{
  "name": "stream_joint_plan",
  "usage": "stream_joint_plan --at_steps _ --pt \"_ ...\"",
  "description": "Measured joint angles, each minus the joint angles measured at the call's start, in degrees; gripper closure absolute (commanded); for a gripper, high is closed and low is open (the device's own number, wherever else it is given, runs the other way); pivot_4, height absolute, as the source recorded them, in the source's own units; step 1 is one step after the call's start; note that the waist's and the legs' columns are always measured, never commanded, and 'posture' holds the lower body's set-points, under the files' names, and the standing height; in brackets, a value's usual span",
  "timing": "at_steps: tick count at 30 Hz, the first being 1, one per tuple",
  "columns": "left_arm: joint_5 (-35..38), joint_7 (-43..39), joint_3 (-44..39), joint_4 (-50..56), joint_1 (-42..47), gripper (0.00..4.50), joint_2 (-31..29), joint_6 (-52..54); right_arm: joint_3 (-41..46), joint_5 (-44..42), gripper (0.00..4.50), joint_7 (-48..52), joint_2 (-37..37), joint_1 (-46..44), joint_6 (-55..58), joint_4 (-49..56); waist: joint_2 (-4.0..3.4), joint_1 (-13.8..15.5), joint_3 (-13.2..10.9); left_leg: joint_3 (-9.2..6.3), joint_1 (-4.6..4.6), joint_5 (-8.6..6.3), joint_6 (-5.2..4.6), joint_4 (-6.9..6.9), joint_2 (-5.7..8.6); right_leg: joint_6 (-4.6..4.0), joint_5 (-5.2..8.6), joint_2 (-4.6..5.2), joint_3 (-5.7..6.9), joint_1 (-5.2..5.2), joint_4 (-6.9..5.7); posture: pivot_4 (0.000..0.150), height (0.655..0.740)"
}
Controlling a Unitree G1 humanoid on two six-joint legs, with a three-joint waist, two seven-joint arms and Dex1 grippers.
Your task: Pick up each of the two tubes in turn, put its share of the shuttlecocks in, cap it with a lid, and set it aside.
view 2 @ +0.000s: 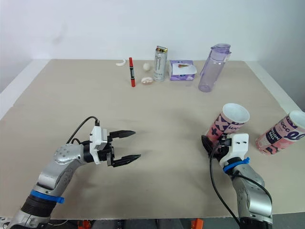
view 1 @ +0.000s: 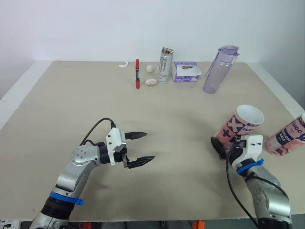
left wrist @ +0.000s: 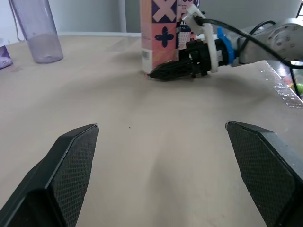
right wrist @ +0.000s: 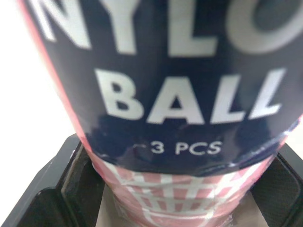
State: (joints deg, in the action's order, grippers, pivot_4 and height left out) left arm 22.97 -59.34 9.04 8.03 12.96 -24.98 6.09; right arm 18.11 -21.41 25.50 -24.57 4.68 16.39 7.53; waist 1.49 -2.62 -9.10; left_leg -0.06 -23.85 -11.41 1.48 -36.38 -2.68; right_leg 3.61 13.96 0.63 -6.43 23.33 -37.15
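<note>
**Right gripper [view 1: 223, 145] clamped on the base of a tube [view 1: 239, 126]; left gripper [view 1: 149, 146] wide open.**
The tube is a round, smooth cylinder, pink with dark blue crosses and a glossy dark blue band with white letters. Its open mouth, white inside, faces up. It stands at the near right of the matte beige surface [view 1: 181, 114]. A second tube [view 1: 285, 136] with the same pattern is further right, apart from it, near the edge. The left gripper's black fingers [left wrist: 71, 165] have a fine grid texture and hang over the near left of the surface.
</note>
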Motion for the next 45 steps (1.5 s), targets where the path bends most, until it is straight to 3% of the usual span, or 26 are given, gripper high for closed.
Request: stream_joint_plan --at_steps 3,12,24,29,45 --pt "0.0 0.0 0.0 0.0 0.0 0.00 -0.1 0.0 -1.4 2.0 0.16 1.6 -2.5 1.8 -1.6 1.1 0.01 0.0 0.0 0.01 0.01 0.00 0.00 0.00 0.01 0.00 0.01 0.01 -0.01 -0.01 0.01 0.150 0.7400" --pt "0.0 -0.1 0.2 0.0 0.3 0.00 0.1 0.0 0.9 -2.0 0.16 -2.9 2.4 -2.9 2.5 -0.4 0.06 -0.2 0.0 0.03 0.06 0.01 0.00 -0.05 -0.03 -0.08 -0.14 -0.02 -0.01 0.01 0.00 0.150 0.7400" --pt "0.0 -0.1 0.2 0.0 0.3 0.00 -0.5 0.0 -0.3 1.4 0.16 -1.6 1.1 -3.9 -0.4 -2.9 0.06 -0.1 0.0 0.05 0.02 0.00 0.00 -0.04 -0.01 -0.03 -0.07 -0.01 -0.04 0.01 0.01 0.150 0.7400" --pt "0.0 -0.1 0.2 0.0 0.3 0.00 -0.5 0.0 -0.4 1.9 1.45 -0.5 1.1 -5.2 -2.1 -4.9 0.06 -0.1 0.0 0.05 0.05 0.00 0.00 -0.05 -0.02 -0.05 -0.13 -0.02 -0.04 0.01 0.01 0.150 0.7400" --pt "0.0 0.0 0.2 0.0 0.3 0.00 -0.6 0.1 -1.0 3.7 1.56 -0.8 1.1 -6.5 -3.8 -6.8 0.08 -0.1 0.0 0.06 0.06 0.01 0.00 -0.06 -0.02 -0.05 -0.14 -0.02 -0.05 0.00 0.01 0.150 0.7400"
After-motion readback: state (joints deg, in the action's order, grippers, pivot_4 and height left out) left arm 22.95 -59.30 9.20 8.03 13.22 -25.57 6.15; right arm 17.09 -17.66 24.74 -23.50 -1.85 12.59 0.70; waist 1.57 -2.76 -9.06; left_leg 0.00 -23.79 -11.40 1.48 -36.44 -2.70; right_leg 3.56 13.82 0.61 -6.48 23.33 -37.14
